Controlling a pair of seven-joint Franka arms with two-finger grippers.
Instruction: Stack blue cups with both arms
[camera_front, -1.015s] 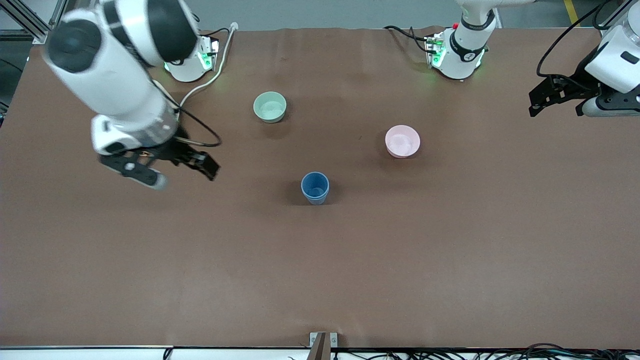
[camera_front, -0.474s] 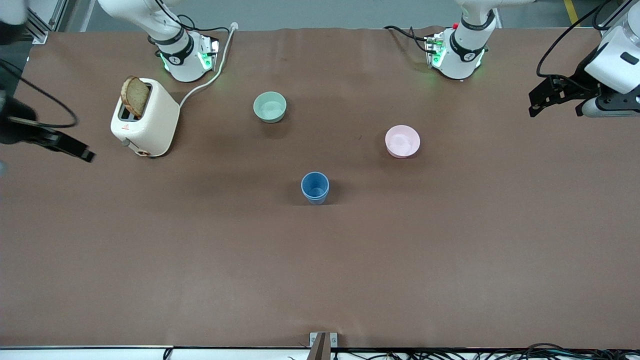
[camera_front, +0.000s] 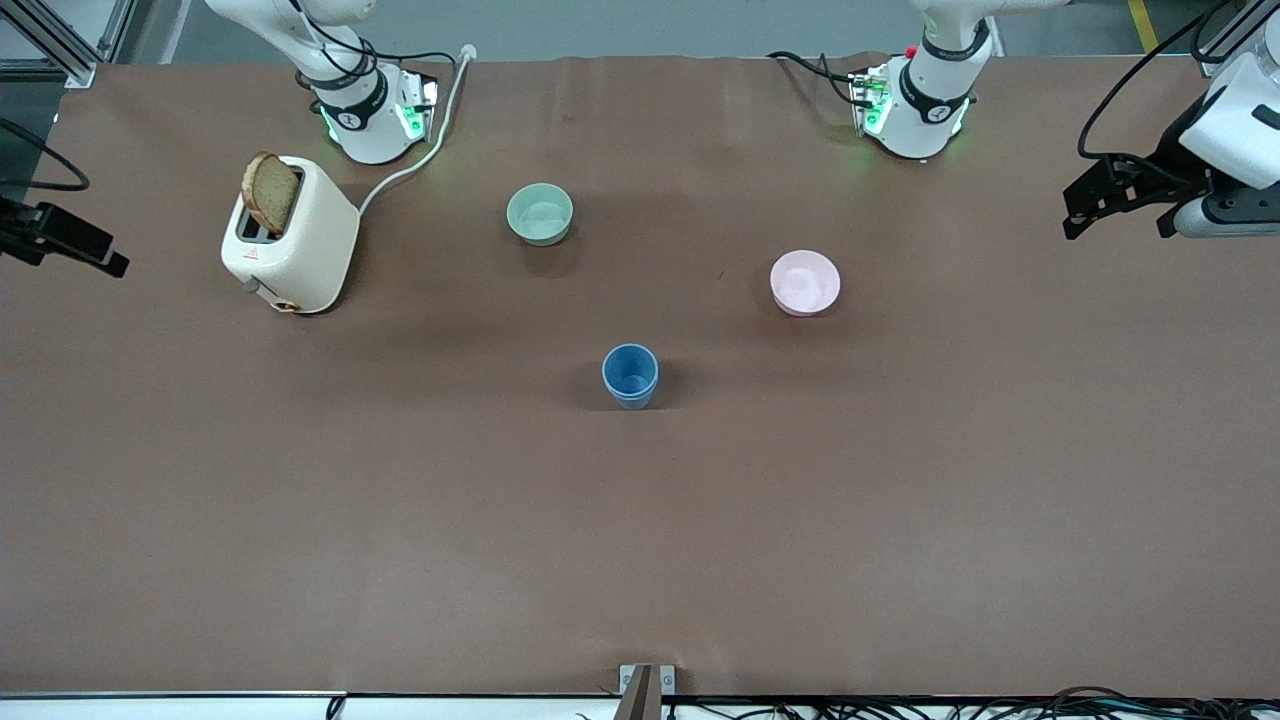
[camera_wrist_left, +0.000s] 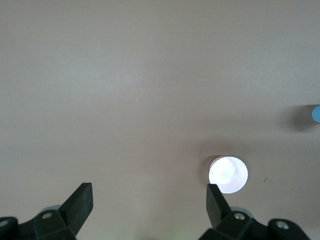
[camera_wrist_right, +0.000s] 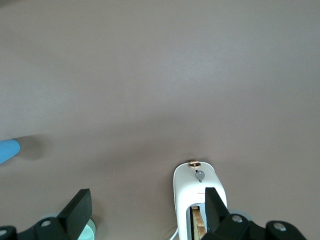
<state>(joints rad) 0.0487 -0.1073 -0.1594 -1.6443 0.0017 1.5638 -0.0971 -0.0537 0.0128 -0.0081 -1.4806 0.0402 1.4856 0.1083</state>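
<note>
Both sets of jaws stand wide apart and hold nothing. The left gripper (camera_wrist_left: 147, 212) hangs high over its own end of the table, at about 3 o'clock in the front view; the right gripper (camera_wrist_right: 145, 215) hangs over the opposite end, at about 9 o'clock, mostly cut off by the frame edge there. The left arm looks parked; the right is still moving.

The blue cups (camera_front: 630, 375) sit near the table's middle, apparently nested one inside the other, a second rim showing just below the top one. So the stack looks done.

The pink bowl (camera_front: 805, 283) lies at roughly 2 o'clock from the cups, the green bowl (camera_front: 540, 214) at 11 o'clock, and a toaster (camera_front: 290, 235) with bread lies nearer the right arm.

My guess at the risks: a return reach could knock the tall, narrow stack over, or the right arm could clip the toaster.
</note>
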